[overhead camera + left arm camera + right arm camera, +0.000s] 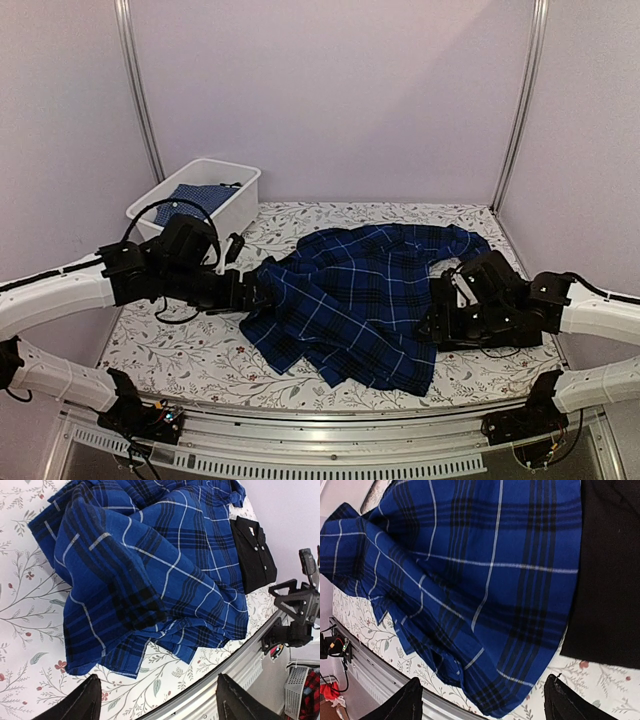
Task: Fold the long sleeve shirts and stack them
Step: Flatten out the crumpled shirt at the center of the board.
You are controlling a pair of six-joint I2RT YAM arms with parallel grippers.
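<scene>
Plaid shirt lies crumpled mid-surface. Left hand released, empty, at its left edge. Right hand released at its right edge. Wrist views show black shirt, folded, against plaid's right side; top view has right arm partly over it.

Soft, even light falls from above, and the lilac walls look matte and evenly lit. My arms cast only faint shadows on the floral table. The plaid shirt shows crisp white lines and goes dark in its creases. The black shirt is nearly featureless in my right wrist view. My left fingertips and right fingertips sit dark and soft-focused at the bottom edge of each wrist view.
</scene>
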